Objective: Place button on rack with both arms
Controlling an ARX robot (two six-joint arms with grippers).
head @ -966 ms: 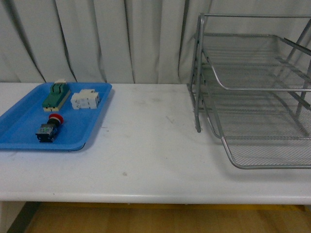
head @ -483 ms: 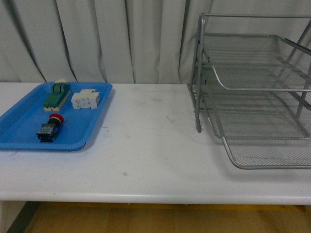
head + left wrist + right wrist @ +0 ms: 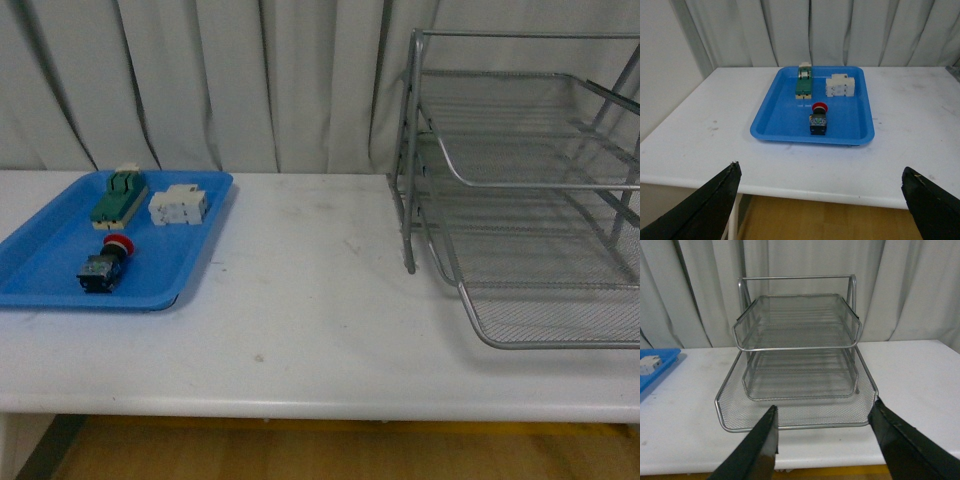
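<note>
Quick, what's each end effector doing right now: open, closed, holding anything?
Left end effector: open, holding nothing.
Right end effector: open, holding nothing.

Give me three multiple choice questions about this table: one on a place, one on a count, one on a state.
1. Where is the red-capped black push button?
A. in a cardboard box
B. in the flat blue plastic tray
C. on a wall shelf

2. How many parts lie in that tray?
A. two
B. five
C. three

3. How is the left tool?
A. open, holding nothing
B. shut on the button
C. shut, empty

Answers:
1 B, the button lies inside the tray's rim.
2 C, the tray holds the button, a white terminal block and a green and beige component.
3 A, its fingers stand wide apart with nothing between them.
</note>
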